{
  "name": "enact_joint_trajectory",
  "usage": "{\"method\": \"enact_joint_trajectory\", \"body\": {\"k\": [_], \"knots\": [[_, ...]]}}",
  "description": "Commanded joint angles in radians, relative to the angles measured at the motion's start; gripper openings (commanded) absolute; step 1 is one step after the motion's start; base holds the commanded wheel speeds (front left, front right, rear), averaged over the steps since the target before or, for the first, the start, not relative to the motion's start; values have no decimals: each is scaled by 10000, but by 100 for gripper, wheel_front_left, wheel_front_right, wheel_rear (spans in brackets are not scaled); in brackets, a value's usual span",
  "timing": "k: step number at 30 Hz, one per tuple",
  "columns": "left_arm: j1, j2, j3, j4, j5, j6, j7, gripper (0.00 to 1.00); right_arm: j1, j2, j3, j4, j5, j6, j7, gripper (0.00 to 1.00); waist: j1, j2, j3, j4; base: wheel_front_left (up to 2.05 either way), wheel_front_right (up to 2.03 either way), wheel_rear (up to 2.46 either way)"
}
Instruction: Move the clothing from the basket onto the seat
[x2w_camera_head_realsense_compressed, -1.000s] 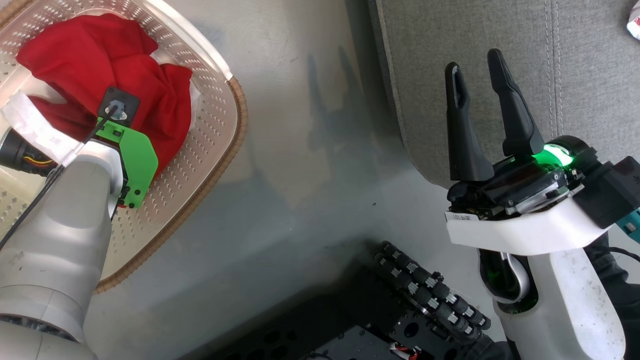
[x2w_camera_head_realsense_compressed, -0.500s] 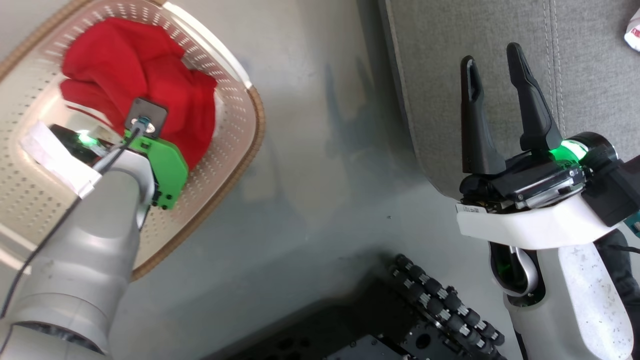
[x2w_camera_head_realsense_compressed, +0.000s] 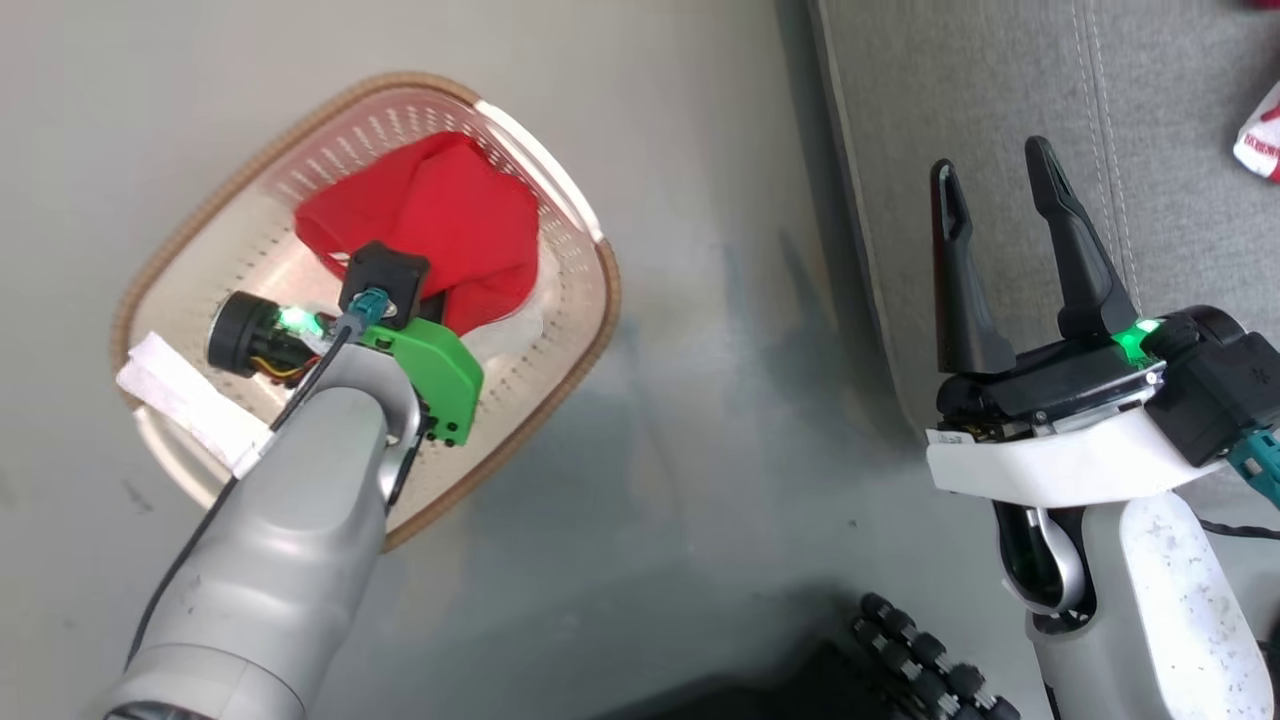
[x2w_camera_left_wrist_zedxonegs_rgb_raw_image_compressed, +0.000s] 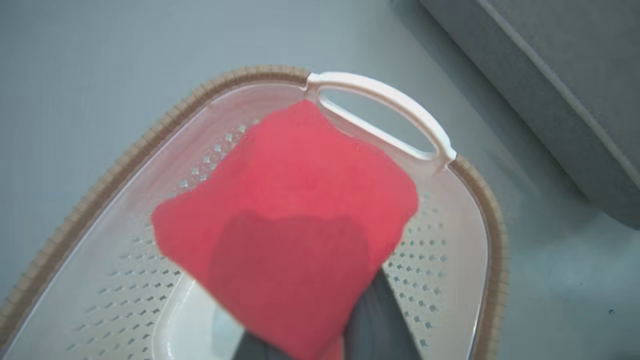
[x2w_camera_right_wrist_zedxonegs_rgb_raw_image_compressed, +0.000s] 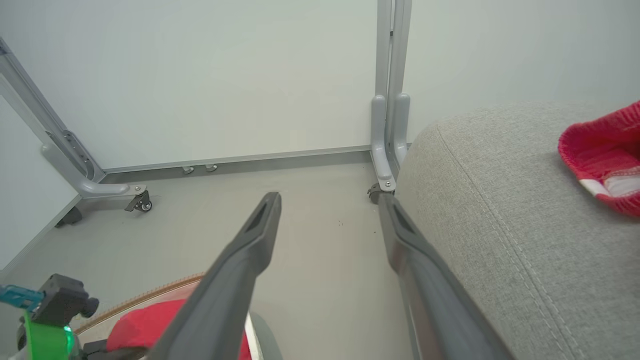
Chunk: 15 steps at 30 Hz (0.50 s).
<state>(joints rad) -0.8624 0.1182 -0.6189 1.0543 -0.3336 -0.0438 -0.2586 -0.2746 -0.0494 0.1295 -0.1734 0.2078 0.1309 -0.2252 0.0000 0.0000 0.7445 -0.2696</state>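
Red clothing (x2w_camera_head_realsense_compressed: 440, 215) hangs clamped in the left gripper's (x2w_camera_left_wrist_zedxonegs_rgb_raw_image_compressed: 300, 300) jaws over the basket (x2w_camera_head_realsense_compressed: 598, 300). Step in hand: lift-out. Next move: carry it sideways, clear of the rim, to the seat (x2w_camera_head_realsense_compressed: 1000, 80). Right gripper (x2w_camera_head_realsense_compressed: 992, 165) jaws stand released.

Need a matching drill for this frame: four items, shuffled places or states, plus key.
Items:
1. plain red fabric garment
2. cream perforated plastic basket
3. red knit garment with white trim
4. right gripper

Places or states:
A. open, empty
B. lying on the grey fabric sofa cushion
C. held up above the basket's bottom
D. standing on the grey floor

Pairs: 1-C, 2-D, 3-B, 4-A.
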Motion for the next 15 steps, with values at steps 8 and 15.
{"method": "enact_joint_trajectory", "body": {"k": [8,15], "knots": [[1729,229,748,-3200,-10,425,-77,0,628,-24,-323,-232,-339,-2,696,100,0,0,-2309,1467,0,0,0],[2902,404,1488,-5516,81,630,-68,0,1152,-23,-462,-342,-452,-2,1193,100,0,0,-3378,1906,0,0,0]]}}
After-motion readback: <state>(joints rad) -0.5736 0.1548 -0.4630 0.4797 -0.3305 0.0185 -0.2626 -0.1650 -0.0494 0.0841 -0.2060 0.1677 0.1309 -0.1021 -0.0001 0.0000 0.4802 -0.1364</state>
